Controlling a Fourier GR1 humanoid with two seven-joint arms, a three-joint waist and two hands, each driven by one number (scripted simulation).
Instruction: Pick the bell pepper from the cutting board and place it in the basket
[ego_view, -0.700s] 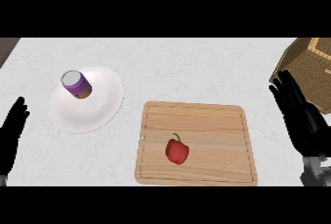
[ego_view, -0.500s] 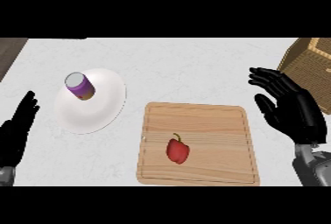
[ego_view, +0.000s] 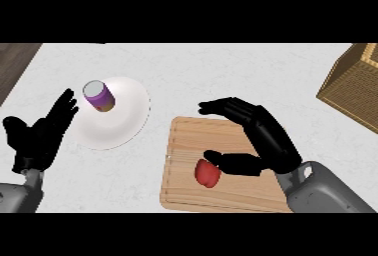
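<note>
The right hand (ego_view: 260, 141) has been swung from the counter's right edge to above the board (ego_view: 221, 197); fingers are spread, thumb beside the pepper (ego_view: 207, 174), nothing grasped. Pepper lies on board. Left hand (ego_view: 40, 135) rests released. Grasp judged imminent; basket (ego_view: 356, 85) unreached.

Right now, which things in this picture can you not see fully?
- Basket, head view: cut off by the right edge, so its opening is unseen.
- Bell pepper: right side hidden by the right hand thumb; contact unclear.
- Cutting board: right part covered by that forearm.
</note>
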